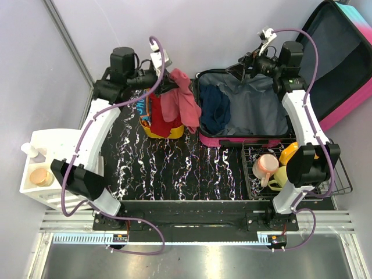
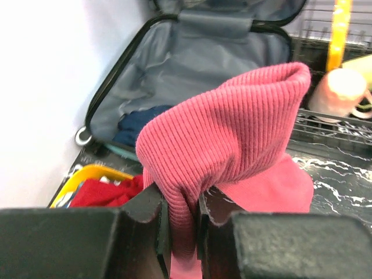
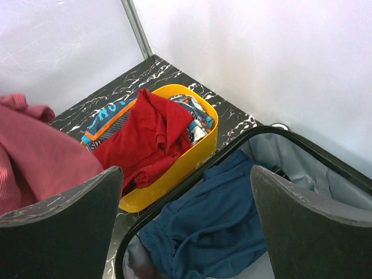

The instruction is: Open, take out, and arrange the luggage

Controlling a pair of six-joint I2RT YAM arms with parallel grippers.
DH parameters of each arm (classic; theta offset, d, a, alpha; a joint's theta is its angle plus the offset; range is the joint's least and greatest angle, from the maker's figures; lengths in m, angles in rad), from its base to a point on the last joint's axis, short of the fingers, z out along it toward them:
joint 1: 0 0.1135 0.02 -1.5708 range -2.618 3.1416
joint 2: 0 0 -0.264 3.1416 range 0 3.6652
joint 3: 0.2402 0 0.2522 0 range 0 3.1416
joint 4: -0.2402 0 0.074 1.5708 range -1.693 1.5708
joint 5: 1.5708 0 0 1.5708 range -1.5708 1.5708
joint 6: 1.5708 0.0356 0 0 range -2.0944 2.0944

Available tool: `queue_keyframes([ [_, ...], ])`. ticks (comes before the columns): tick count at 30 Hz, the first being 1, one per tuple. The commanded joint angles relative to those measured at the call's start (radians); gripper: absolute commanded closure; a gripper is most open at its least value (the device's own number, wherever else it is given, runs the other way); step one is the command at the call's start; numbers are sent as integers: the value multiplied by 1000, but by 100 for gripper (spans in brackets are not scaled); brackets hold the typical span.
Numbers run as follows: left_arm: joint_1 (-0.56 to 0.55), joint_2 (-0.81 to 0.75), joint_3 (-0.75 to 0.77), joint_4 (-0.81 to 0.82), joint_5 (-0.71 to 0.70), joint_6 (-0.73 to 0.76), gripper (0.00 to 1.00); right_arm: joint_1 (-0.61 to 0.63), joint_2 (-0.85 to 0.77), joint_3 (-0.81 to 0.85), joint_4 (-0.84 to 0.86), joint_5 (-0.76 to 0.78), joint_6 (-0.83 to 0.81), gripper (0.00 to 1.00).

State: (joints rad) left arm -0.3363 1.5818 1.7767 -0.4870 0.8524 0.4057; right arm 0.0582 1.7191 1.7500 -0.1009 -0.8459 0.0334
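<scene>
Top external: L tool (image 1: 164,78) high, pinching pink sweater (image 1: 180,100).

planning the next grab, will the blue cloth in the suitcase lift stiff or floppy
Probably floppy: the blue cloth lies crumpled in soft folds, so it should drape. It may catch the suitcase rim, since it lies against it.

From the table (image 1: 174,168) centre, you've got the open suitcase (image 1: 232,141) at 1 o'clock, with its lid (image 1: 340,52) standing behind it toward 2. A bundled garment (image 1: 216,110) lies inside at the shell's 9 o'clock side. The plastic bin (image 1: 165,132) sits just beside the suitcase at 11 o'clock, with crumpled clothes (image 3: 148,136) in it. A ribbed sweater (image 1: 177,99) hangs from your left gripper (image 1: 164,78) over the bin. The wire basket (image 1: 250,174) is at 4 o'clock, in front of the suitcase, with a mug (image 1: 267,165) inside. A shelf unit (image 1: 58,142) stands at 9 o'clock, beside the table.
</scene>
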Motion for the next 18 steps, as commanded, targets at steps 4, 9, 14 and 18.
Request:
queue_keyframes([
  [4,86,255,289,-310,-329,-53,99,2,30,3,-20,48,-9,0],
  [9,158,582,577,-375,-437,-145,89,3,39,-14,-66,82,-61,0],
  [14,171,716,597,-236,-481,-196,78,2,88,-18,-147,119,-124,0],
  [18,157,745,472,-159,-464,-167,76,3,172,-14,-197,123,-135,0],
])
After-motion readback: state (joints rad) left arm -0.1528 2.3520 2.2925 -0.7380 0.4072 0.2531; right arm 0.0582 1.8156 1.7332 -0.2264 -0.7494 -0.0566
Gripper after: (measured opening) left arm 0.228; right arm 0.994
